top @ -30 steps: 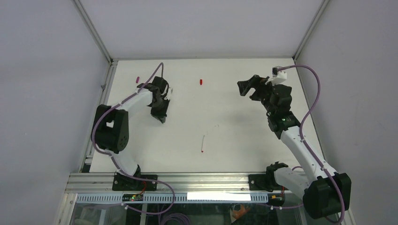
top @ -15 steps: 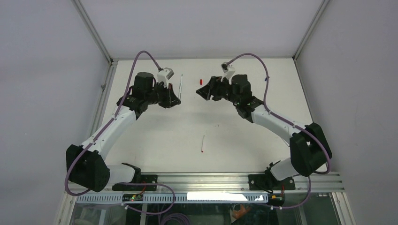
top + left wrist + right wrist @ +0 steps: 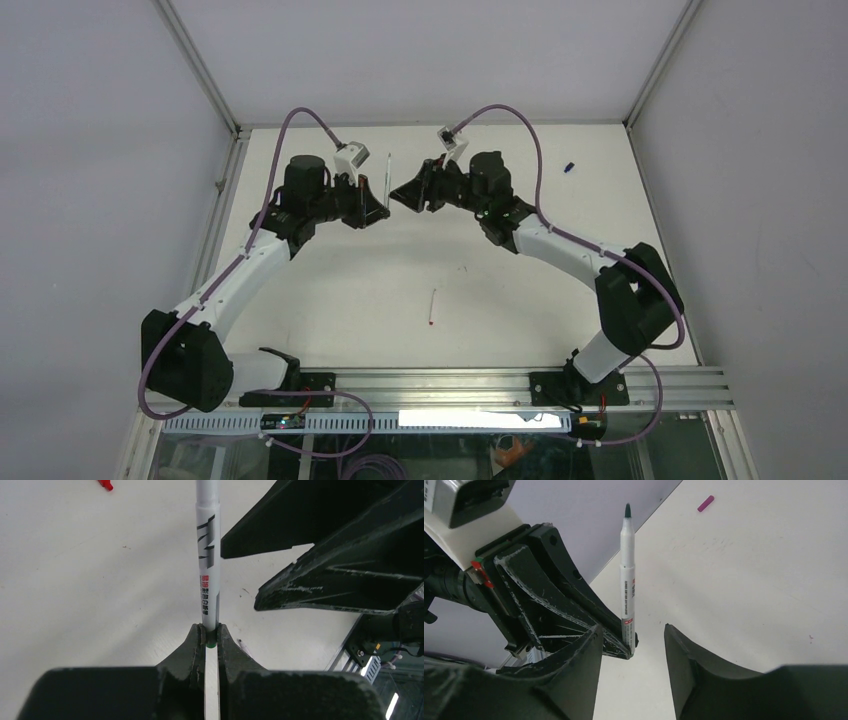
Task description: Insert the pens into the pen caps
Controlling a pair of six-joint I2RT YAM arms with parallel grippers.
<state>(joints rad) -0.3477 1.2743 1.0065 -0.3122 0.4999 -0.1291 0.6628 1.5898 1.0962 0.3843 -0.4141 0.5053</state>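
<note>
My left gripper (image 3: 378,212) (image 3: 211,630) is shut on the green bottom end of a white pen (image 3: 386,178) (image 3: 207,555) and holds it upright at the back middle of the table. The pen also shows in the right wrist view (image 3: 626,575), dark green tip up. My right gripper (image 3: 400,194) (image 3: 633,627) is open and empty, its fingers (image 3: 325,530) close beside the pen on its right. A red cap (image 3: 105,484) and a magenta cap (image 3: 705,503) lie on the table. A blue cap (image 3: 568,167) lies at the back right. A red-tipped pen (image 3: 432,307) lies in the middle.
White table (image 3: 520,300) with grey walls on three sides and metal frame posts at the back corners. A metal rail (image 3: 440,380) runs along the near edge by the arm bases. Purple cables loop above both wrists.
Both arms swung in to the back middle, the left one now holding the pen upright. In the last half second the right gripper moved left up to the pen, covering the red cap in the top view.
</note>
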